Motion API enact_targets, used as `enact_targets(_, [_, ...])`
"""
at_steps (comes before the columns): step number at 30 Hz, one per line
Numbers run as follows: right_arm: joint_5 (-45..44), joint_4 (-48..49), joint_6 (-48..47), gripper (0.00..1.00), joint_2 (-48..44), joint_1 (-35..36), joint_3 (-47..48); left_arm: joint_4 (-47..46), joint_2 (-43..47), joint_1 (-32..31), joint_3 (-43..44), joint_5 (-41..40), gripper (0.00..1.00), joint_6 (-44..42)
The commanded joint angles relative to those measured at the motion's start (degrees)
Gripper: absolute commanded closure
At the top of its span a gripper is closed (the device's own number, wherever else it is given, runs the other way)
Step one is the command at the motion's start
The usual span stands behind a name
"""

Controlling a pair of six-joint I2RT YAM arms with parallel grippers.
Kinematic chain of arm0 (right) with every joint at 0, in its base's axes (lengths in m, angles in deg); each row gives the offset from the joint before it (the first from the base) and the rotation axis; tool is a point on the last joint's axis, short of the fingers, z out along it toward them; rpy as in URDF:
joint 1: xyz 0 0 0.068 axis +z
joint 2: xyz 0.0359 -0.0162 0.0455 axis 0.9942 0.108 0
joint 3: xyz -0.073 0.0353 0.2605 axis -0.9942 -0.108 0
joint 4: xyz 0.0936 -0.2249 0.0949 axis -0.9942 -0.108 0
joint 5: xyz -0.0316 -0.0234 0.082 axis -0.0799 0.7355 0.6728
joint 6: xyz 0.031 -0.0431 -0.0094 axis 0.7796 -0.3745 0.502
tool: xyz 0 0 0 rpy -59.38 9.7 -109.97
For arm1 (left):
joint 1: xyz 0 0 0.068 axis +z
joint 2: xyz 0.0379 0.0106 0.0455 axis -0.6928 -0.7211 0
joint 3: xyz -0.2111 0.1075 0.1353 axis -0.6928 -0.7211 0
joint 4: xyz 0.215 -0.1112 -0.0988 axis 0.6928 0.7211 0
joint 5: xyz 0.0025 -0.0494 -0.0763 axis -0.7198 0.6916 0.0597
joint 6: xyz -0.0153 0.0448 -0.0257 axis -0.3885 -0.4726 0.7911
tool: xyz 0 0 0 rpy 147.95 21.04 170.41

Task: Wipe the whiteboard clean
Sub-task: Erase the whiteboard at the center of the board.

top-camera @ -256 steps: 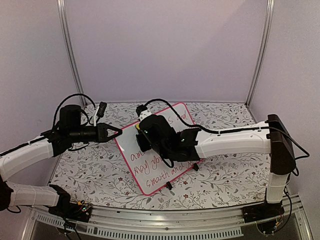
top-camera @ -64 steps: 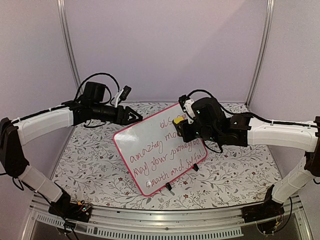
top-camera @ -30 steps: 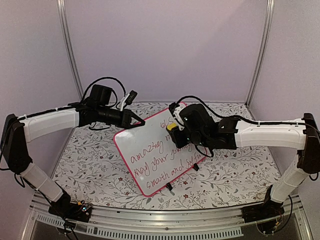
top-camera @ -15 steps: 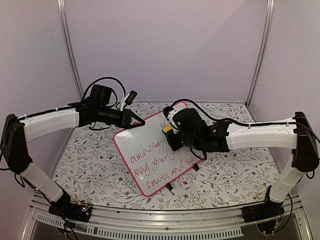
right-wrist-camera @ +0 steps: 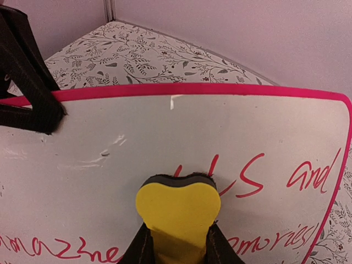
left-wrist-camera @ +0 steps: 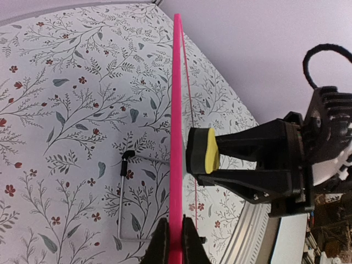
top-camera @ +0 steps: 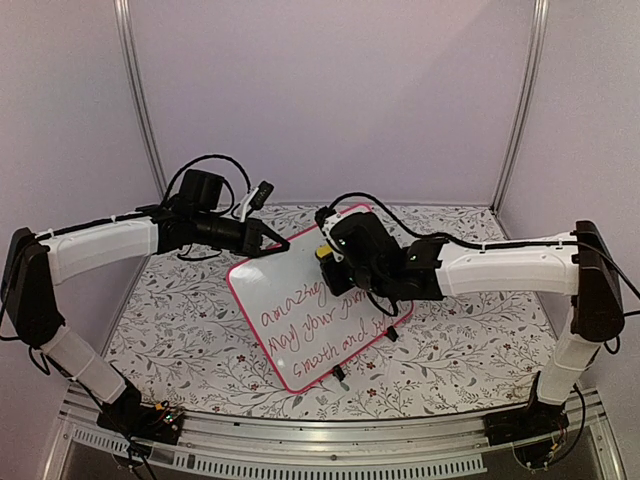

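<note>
Left fingers [left-wrist-camera: 160, 246] clamp the upper edge of the whiteboard [top-camera: 300, 325]; right fingers [right-wrist-camera: 141, 248] grasp a yellow eraser [right-wrist-camera: 177, 212] pressed against its written face.

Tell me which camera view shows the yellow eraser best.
The right wrist view: the yellow eraser fills the foreground, against the whiteboard. The left wrist view shows it sideways beside the board's pink edge; the top external view shows only a small yellow spot.

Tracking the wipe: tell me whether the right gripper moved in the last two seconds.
Yes. The right gripper, holding the yellow eraser, has slid left along the whiteboard, from near its right corner toward the left gripper.
</note>
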Motion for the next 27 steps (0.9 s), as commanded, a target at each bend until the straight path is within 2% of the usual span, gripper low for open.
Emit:
enact_targets(1, [-0.62, 1.34, -1.66, 0.74, 2.8, -0.59, 3.61, -1.16, -0.03, -0.68, -0.81, 0.54, 1.0, -1.91])
enact_targets(11, [3.02, 1.12, -2.12, 0.74, 4.09, -2.85, 6.51, -1.23, 0.1, -0.69, -0.9, 0.3, 1.0, -2.14])
enact_targets(27, [4.56, 0.8, 4.06, 0.74, -4.2, -2.65, -8.96, -1.74, 0.02, -0.7, -1.08, 0.54, 1.0, -1.77])
